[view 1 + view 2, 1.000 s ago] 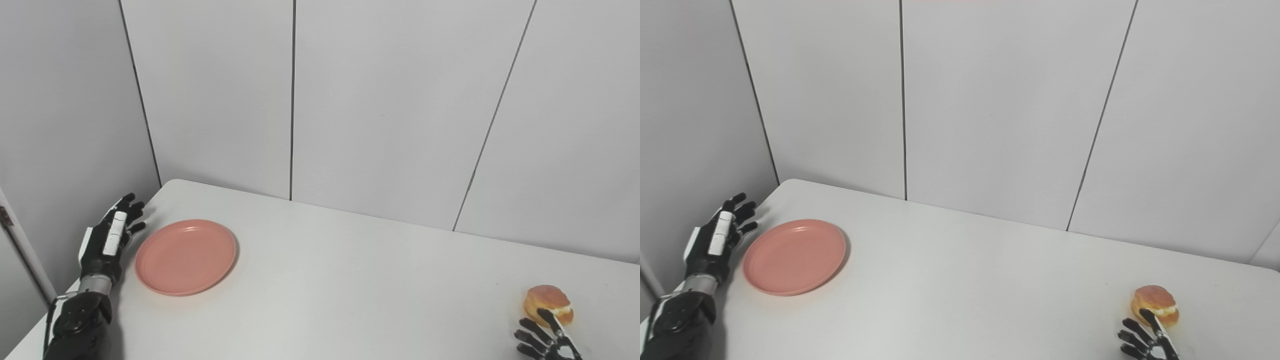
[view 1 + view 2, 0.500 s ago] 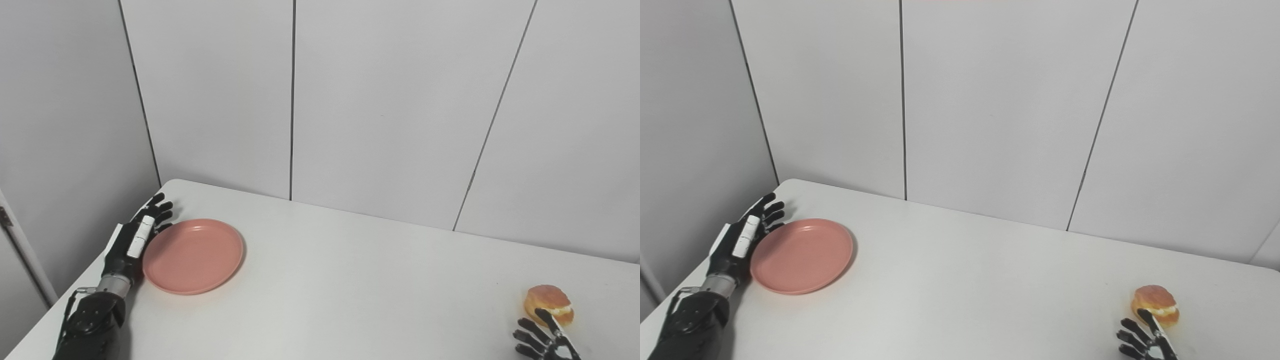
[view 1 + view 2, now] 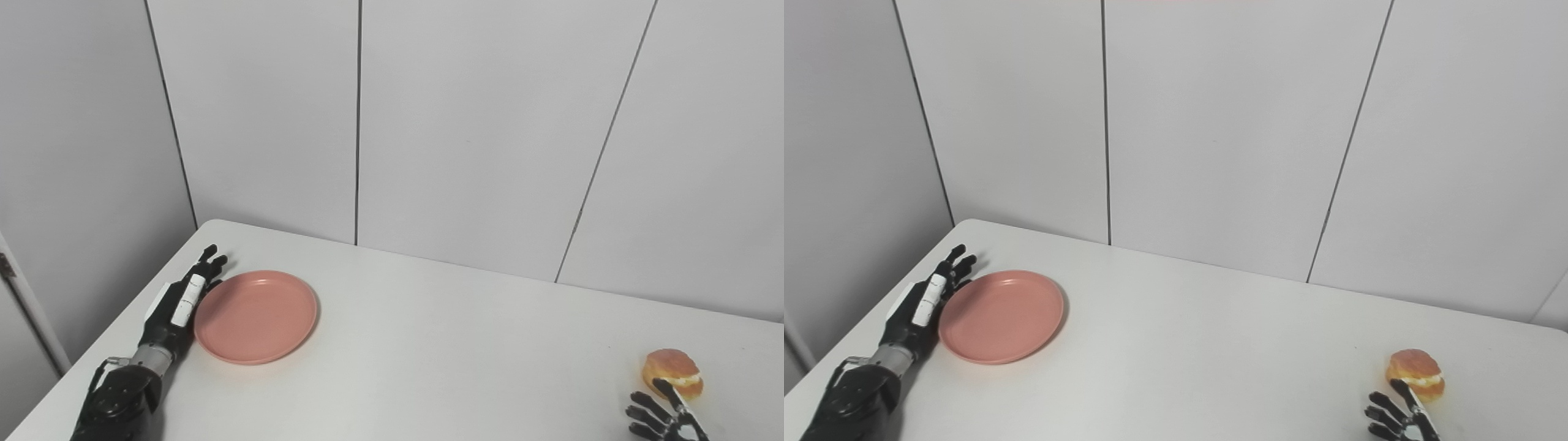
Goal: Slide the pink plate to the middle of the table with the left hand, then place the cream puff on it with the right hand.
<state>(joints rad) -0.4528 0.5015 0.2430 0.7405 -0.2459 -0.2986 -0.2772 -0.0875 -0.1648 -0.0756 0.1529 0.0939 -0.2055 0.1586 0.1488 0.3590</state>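
At the table's (image 3: 429, 343) left end, I have the left hand (image 3: 177, 303) flat, fingers apart, touching the pink plate's (image 3: 257, 315) left rim, so the push runs rightward toward the middle. The right hand (image 3: 1399, 419), fingers spread and empty, waits just beside the cream puff (image 3: 1415, 369); its palm is cropped in both views.
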